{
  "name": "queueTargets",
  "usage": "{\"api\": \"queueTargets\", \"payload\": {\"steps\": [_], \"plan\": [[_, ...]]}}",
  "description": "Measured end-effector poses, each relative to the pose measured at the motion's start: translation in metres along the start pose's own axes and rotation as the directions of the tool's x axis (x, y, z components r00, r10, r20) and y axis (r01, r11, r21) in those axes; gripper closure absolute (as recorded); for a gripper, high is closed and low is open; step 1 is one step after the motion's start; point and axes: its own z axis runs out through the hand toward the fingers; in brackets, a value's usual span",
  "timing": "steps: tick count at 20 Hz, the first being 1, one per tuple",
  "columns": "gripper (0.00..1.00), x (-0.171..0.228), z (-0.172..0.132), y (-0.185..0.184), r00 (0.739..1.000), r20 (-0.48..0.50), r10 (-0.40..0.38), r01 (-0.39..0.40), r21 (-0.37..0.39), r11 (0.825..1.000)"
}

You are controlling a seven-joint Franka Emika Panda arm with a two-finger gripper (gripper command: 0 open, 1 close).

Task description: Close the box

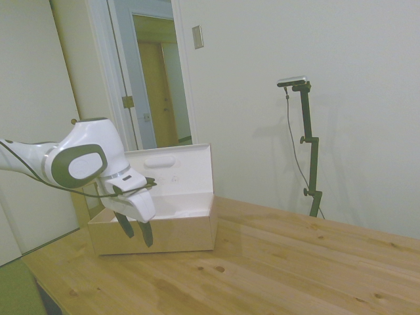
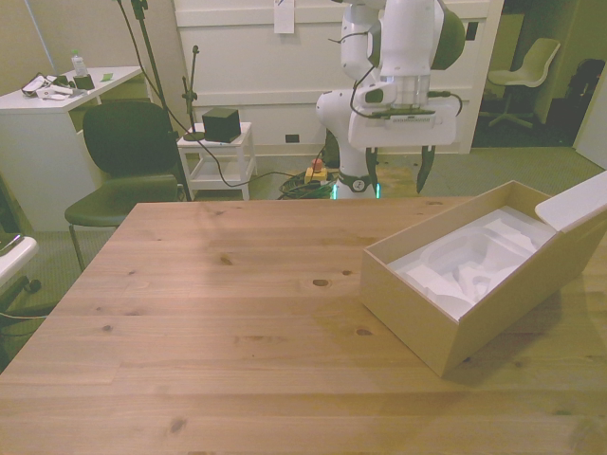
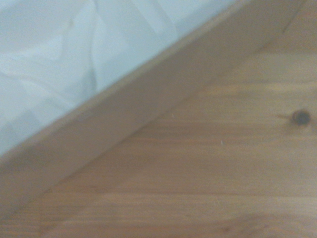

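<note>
1. The box [image 2: 446, 313] sits on the table [image 2: 237, 322] at the right of the front view and at lower left in the side view [image 1: 164, 233].
2. Its lid [image 1: 174, 170] stands upright and open, exposing the white interior [image 2: 469, 265].
3. The gripper [image 2: 395, 178] hangs at the upper middle of the front view, fingers spread apart, holding nothing.
4. The wrist view shows a box wall [image 3: 148, 109] against the table planks.
</note>
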Motion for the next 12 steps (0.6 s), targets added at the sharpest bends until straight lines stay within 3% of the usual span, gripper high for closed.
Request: {"api": "queueTargets", "payload": {"steps": [6, 12], "plan": [[0.00, -0.034, -0.055, -0.042, 0.987, -0.128, -0.094, 0.103, 0.061, 0.993], [0.00, -0.030, -0.083, -0.075, 0.956, -0.242, -0.167, 0.191, 0.080, 0.978]]}}
